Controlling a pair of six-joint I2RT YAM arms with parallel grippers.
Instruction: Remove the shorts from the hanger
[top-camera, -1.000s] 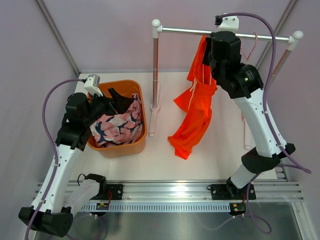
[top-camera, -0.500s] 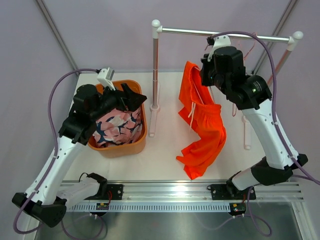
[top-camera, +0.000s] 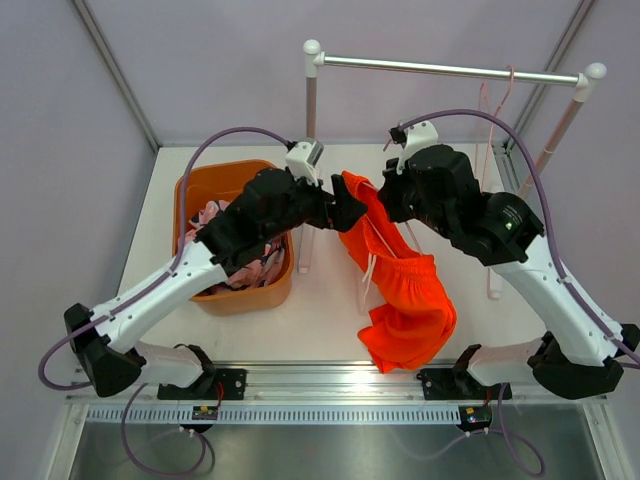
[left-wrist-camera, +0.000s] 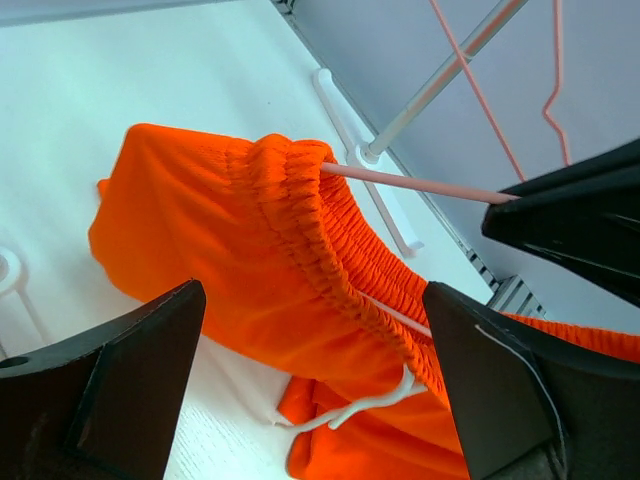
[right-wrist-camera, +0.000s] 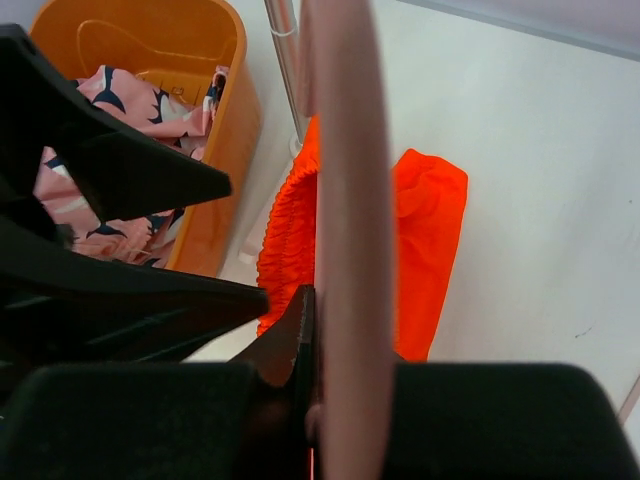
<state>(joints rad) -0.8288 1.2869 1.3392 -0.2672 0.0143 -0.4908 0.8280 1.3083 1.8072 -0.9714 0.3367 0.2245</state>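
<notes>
The orange-red shorts (top-camera: 402, 300) hang over the pink hanger (left-wrist-camera: 420, 185) above the middle of the surface, hem trailing toward its near edge. The right jaws are clamped on the hanger. The left jaws gape wide and empty beside the waistband (left-wrist-camera: 300, 200). They should close on gathered waistband only, clear of the bar, then pull toward the basket (top-camera: 235, 300) by the left edge.

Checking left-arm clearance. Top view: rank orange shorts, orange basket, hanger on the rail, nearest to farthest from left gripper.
1. orange shorts, just to the right of the left gripper.
2. orange basket, to its left on the table.
3. hanger on the rail, far right, at the back.
</notes>
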